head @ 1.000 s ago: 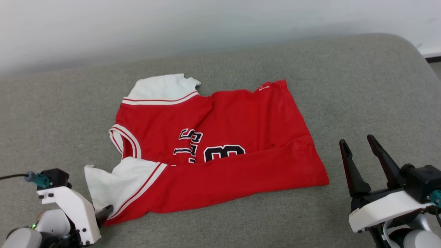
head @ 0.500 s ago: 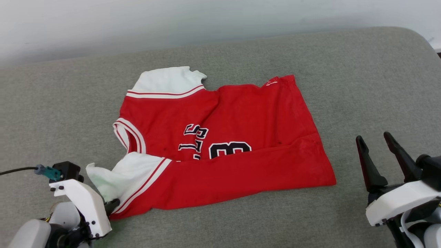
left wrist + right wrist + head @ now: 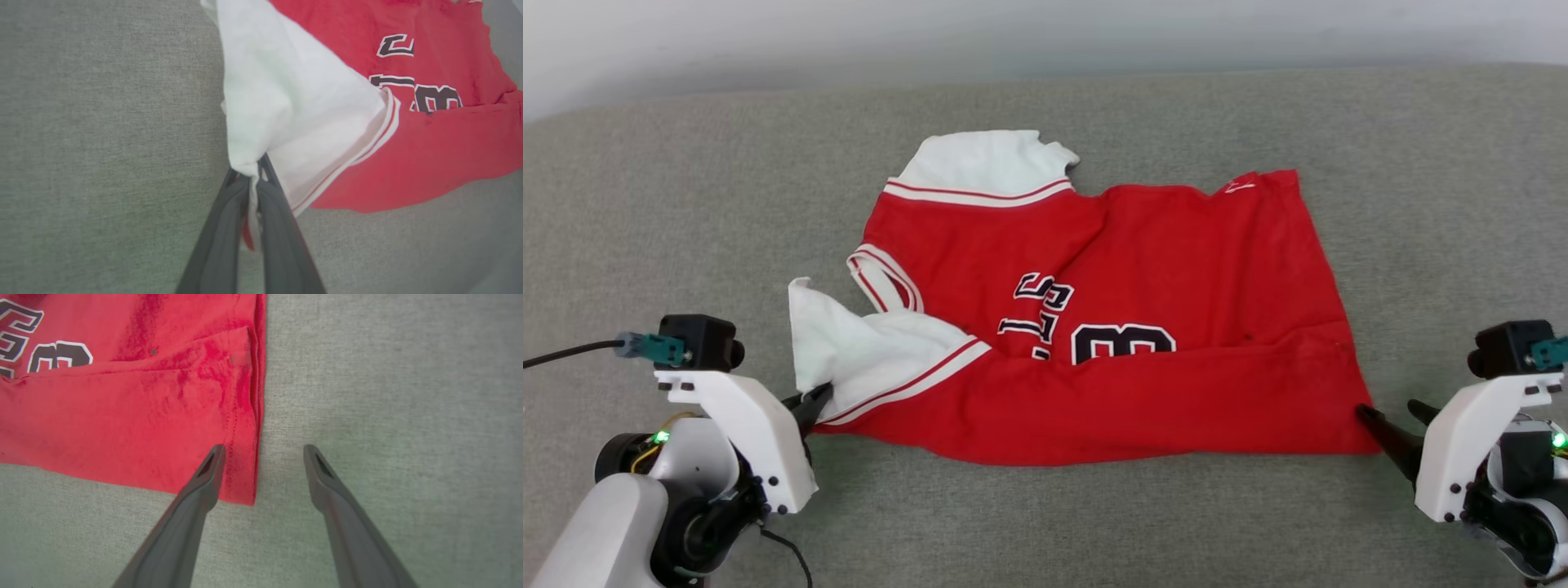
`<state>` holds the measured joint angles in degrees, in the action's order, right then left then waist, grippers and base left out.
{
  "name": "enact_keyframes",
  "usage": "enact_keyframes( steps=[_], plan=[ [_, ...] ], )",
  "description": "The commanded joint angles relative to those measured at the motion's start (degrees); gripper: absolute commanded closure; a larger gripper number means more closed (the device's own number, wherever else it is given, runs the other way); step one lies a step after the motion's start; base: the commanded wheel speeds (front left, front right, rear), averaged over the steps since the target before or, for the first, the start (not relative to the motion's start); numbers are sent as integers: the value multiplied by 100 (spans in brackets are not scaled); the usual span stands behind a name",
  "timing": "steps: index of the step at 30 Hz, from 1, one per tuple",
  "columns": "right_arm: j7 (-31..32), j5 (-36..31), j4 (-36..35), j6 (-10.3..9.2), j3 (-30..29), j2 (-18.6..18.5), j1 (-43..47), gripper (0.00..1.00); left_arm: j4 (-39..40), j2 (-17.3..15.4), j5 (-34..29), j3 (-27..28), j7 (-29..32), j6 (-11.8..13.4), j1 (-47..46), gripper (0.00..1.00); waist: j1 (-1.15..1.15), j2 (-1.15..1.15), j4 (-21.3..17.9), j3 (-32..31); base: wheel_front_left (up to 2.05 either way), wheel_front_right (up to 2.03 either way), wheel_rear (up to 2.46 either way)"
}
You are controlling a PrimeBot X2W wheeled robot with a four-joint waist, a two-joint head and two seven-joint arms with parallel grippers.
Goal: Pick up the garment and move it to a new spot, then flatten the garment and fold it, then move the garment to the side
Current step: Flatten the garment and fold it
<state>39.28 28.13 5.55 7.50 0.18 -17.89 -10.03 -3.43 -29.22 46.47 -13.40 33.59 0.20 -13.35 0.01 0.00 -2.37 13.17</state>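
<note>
Mid grey cushion (image 3: 686, 204) | garment (image 3: 1143, 269) limp, light | left gripper (image 3: 255, 171) pinches sleeve (image 3: 286, 94) | right gripper (image 3: 263, 451) agape; grab hem corner (image 3: 245, 490)

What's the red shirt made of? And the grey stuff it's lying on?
The shirt looks like soft, matte knit cloth: it wrinkles, folds over itself and has stitched hems. The grey surface looks like coarse woven fabric, perhaps upholstery: a fine speckled weave shows in the wrist views.
</note>
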Motion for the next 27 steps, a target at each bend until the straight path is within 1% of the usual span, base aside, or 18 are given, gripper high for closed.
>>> enact_keyframes(
  steps=[1,7,8,9,10,11,12,19,24,27],
  plan=[
    [211,81,132,-2,74,18,-186,0,130,29,-45,-51,24,47,-71,100,-1,0,143,153,0,0,0],
    [781,328,718,-2,275,206,-388,0,363,89,-147,-194,60,124,-53,100,-1,0,277,288,0,0,0],
    [864,368,815,-2,317,252,-390,22,367,92,-147,-202,53,126,-34,100,-1,0,289,292,0,0,0],
    [908,401,889,-1,341,288,-387,64,369,99,-141,-216,61,131,-14,100,-1,0,299,294,0,0,0],
    [951,391,930,-1,402,276,-395,95,376,106,-143,-229,66,128,-7,100,-1,0,311,298,0,0,0],
    [965,461,965,-1,425,309,-400,100,379,110,-145,-235,67,133,1,100,-1,0,317,300,0,0,0],
    [967,494,981,0,438,331,-410,100,379,114,-142,-243,66,138,14,100,-1,0,319,300,0,0,0],
    [773,571,810,-1,487,118,-608,100,373,107,-129,-233,6,153,51,100,-1,0,301,195,0,0,0],
    [617,564,535,-1,561,-62,-655,100,377,97,-167,-226,-105,170,178,100,-1,0,263,-163,0,0,0],
    [605,593,397,-1,635,-76,-513,100,390,111,-155,-237,-155,185,312,100,-1,0,245,-428,0,0,0]
  ],
)
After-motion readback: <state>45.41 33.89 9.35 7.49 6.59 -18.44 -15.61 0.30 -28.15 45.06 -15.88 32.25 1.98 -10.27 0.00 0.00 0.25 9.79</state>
